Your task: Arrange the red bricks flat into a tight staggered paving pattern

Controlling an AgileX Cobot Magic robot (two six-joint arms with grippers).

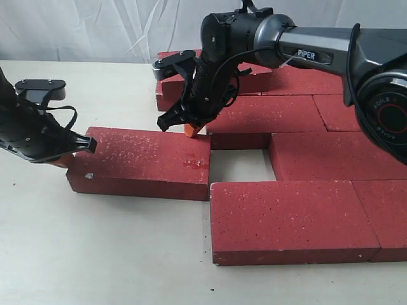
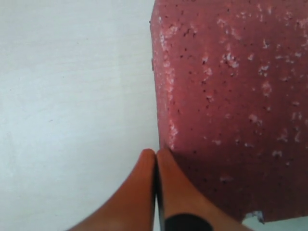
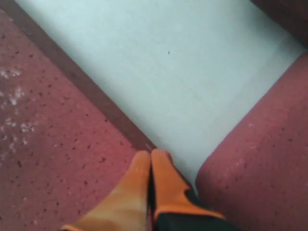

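Toward the left edge of the exterior view, the left gripper (image 1: pixel 73 155) had its orange fingers (image 2: pixel 134 192) pressed together with nothing between them. Their tips sat against the left end of a loose brick (image 1: pixel 143 162). That brick lay flat on the desk (image 1: pixel 95 254), left of centre, and its right end reached the edge of the laid patch.

At upper centre, the right gripper (image 1: pixel 187 129) was likewise closed on nothing, its tips down at the loose brick's far right corner. In the right wrist view these fingers (image 3: pixel 166 185) rested at the brick's edge, bordering a gap (image 1: pixel 240 165) of bare desk.

Other bricks (image 1: pixel 331 155) filled the right of the frame in staggered flat rows, closing round that gap on three sides.
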